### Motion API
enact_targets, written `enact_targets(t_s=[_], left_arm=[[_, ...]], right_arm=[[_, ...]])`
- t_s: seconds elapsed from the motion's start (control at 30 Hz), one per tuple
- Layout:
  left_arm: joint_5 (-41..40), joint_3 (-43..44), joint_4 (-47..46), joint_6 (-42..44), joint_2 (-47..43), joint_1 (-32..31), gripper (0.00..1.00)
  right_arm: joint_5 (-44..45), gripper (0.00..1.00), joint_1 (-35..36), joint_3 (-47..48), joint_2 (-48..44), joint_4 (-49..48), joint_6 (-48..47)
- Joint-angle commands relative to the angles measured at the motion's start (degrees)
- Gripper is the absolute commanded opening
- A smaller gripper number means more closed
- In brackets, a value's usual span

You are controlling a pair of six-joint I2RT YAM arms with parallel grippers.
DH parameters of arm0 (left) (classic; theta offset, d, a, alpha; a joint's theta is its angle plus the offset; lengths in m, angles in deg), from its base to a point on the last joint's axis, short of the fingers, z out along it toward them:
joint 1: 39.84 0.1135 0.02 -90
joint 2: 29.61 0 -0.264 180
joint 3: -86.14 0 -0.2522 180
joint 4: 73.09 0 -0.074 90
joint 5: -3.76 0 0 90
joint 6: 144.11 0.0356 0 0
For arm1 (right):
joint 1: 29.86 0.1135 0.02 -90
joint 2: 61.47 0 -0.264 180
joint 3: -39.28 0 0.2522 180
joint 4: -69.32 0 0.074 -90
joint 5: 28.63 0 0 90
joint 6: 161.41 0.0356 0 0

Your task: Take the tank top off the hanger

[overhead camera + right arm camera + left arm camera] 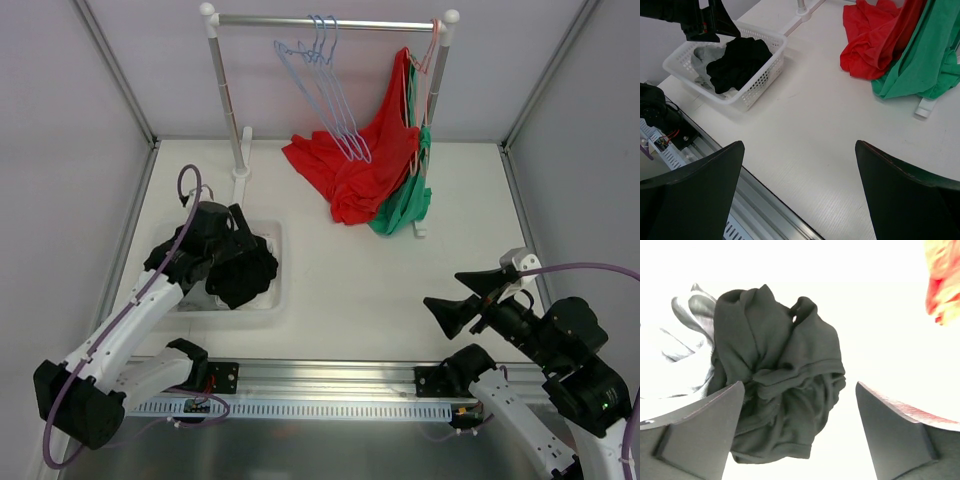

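A red tank top (370, 165) and a green one (405, 205) hang from hangers (425, 55) at the right end of the rail (330, 20), their lower parts bunched on the table. They also show in the right wrist view, red (870, 40) and green (920, 65). My left gripper (235, 255) hovers open over a black garment (780, 370) lying in the white basket (280, 270), nothing between its fingers. My right gripper (462, 293) stands open and empty over bare table at the near right, well short of the hanging tops.
Several empty blue hangers (325, 90) hang mid-rail. The rack's left post (228, 100) stands behind the basket (760, 80), which also holds a grey garment (675, 355). A metal rail (330, 380) runs along the near table edge.
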Motion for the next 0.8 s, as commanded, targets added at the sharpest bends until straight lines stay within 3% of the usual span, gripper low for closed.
enact_targets(t_s=[0.0, 0.17, 0.2, 0.27, 0.3, 0.37, 0.4, 0.6, 0.77], left_arm=[[-0.86, 5.21, 4.12, 2.80, -3.61, 0.54, 0.99], [-2.53, 13.57, 9.56, 6.93, -4.15, 0.63, 0.99], [-2.79, 17.15, 11.92, 7.72, -3.45, 0.98, 0.99], [0.44, 20.77, 14.13, 10.18, -2.66, 6.93, 0.99], [8.03, 23.14, 14.67, 10.88, -2.57, 10.61, 0.99], [15.54, 24.74, 14.58, 12.90, -2.65, 21.74, 0.99], [17.49, 25.70, 14.76, 13.78, -3.35, 23.72, 0.99], [9.25, 21.34, 17.31, 20.99, -13.17, 27.00, 0.99], [9.86, 12.38, 16.26, 22.58, -24.35, 26.73, 0.99]], right_arm=[[0.43, 1.00, -0.09, 0.00, 0.94, -3.29, 0.26], [4.47, 0.99, -0.09, 0.79, 3.14, -2.59, 0.96], [11.35, 0.99, -0.18, 1.40, 5.84, 0.29, 1.22], [21.49, 0.99, -0.09, 4.30, 10.06, 3.64, 0.00], [30.23, 0.99, -0.27, 4.66, 12.26, 4.53, -0.53], [36.71, 1.00, -0.35, 5.28, 18.42, 5.32, -1.49], [40.39, 1.00, -1.14, 5.80, 20.09, 5.85, -1.76], [36.30, 0.99, -12.29, 7.74, 25.03, 6.38, -4.14], [35.85, 0.99, -12.57, 7.30, 22.14, 6.73, -1.68]])
